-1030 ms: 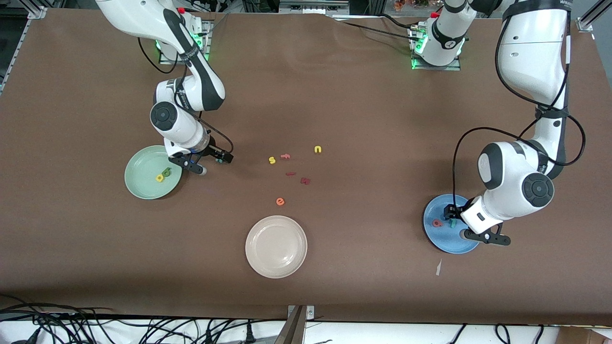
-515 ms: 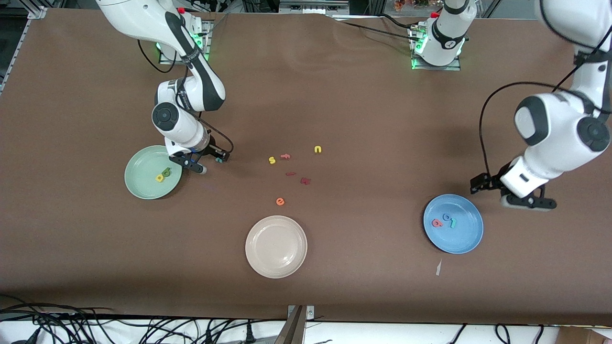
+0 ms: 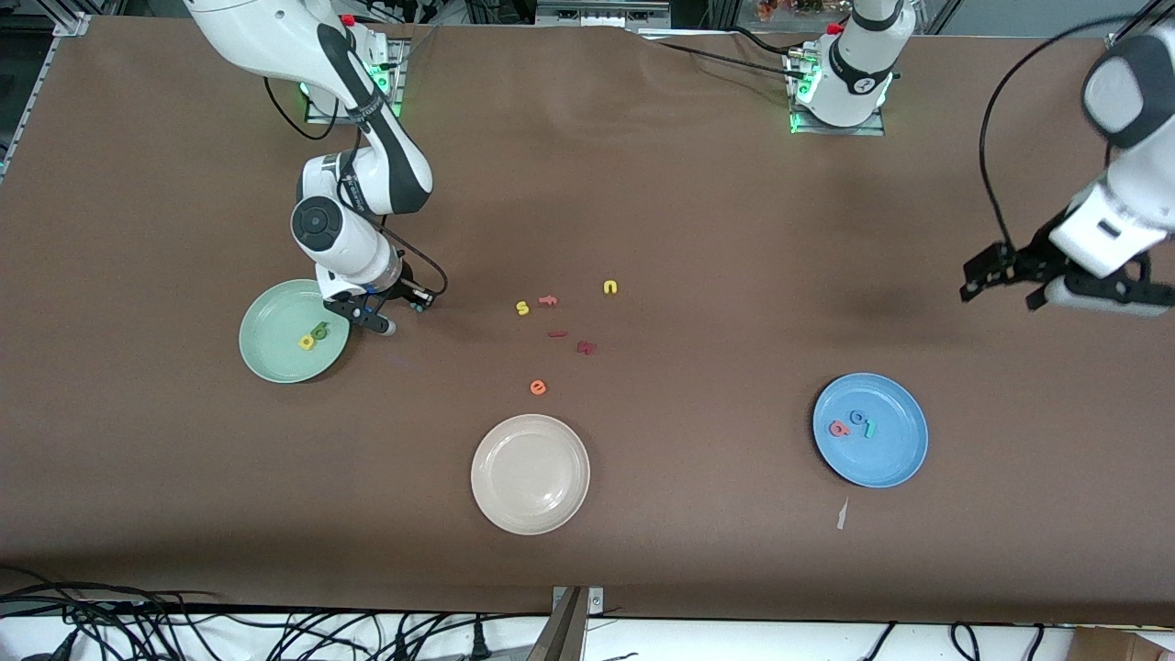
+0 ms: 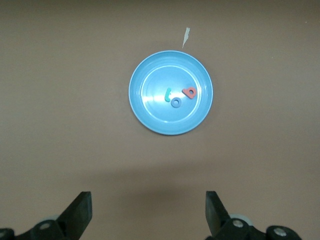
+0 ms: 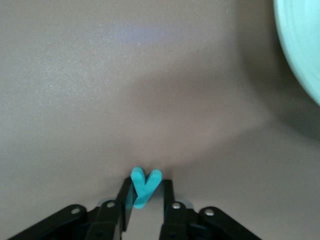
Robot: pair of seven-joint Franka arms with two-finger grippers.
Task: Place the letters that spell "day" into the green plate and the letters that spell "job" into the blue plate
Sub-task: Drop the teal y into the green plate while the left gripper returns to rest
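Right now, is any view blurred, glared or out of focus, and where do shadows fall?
Front view: the left arm's wrist and left gripper are motion-smeared; faint glare on the white plate. Left wrist view: sharp, a soft shadow on the table short of the blue plate. Right wrist view: the green plate is defocused, the "y" in the right gripper is sharp, with a shadow just past it.
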